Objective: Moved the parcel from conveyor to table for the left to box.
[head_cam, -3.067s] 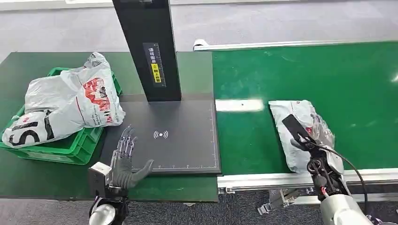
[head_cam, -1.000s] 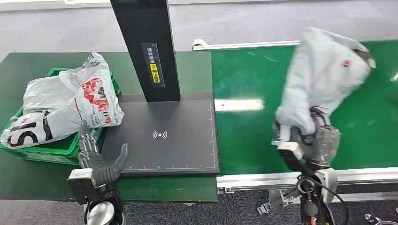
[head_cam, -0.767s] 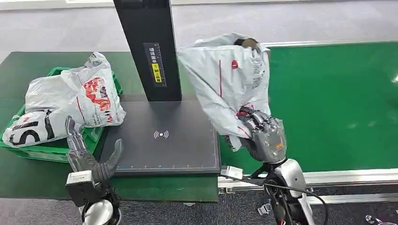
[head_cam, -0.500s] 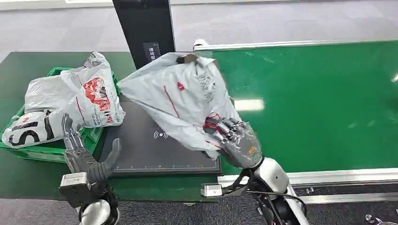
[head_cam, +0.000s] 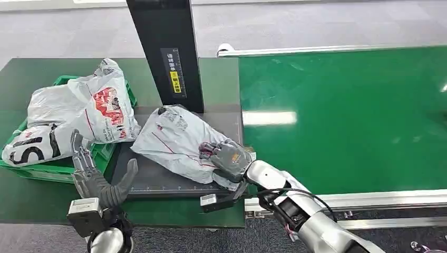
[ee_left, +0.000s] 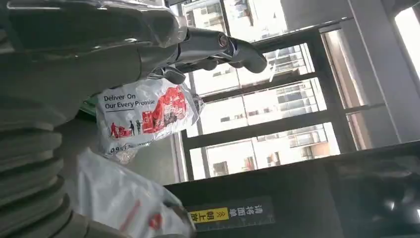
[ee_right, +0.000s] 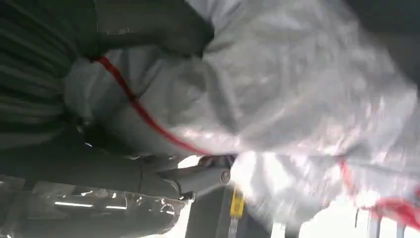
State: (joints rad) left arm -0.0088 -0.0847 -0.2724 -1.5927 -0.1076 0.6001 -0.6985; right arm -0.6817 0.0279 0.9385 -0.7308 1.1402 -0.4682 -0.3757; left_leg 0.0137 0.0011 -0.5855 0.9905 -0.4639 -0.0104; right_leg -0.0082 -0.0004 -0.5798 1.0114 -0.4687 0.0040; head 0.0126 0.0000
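Note:
The parcel (head_cam: 174,139), a grey-white plastic mailer with thin red lines, lies tilted across the black scanner plate (head_cam: 158,182) on the table. My right hand (head_cam: 227,158) is open at its near right end, letting go of the plastic; close up, the parcel (ee_right: 277,99) still lies against that hand (ee_right: 124,29). My left hand (head_cam: 97,179) stands open at the plate's front left corner, fingers apart and pointing away from me, a short gap from the parcel. The same fingers (ee_left: 218,47) reach out free in the left wrist view, with the parcel (ee_left: 124,203) beside them.
A green crate (head_cam: 68,164) at the left holds several printed mailer bags (head_cam: 79,113). A black scanner post (head_cam: 168,52) rises behind the plate. The green conveyor belt (head_cam: 342,116) runs along the right, with its metal rail (head_cam: 369,199) at the front.
My right hand lifted the parcel off the conveyor, swung it left over the belt's edge and lowered it onto the scanner plate. The left hand stayed near the plate's front left corner.

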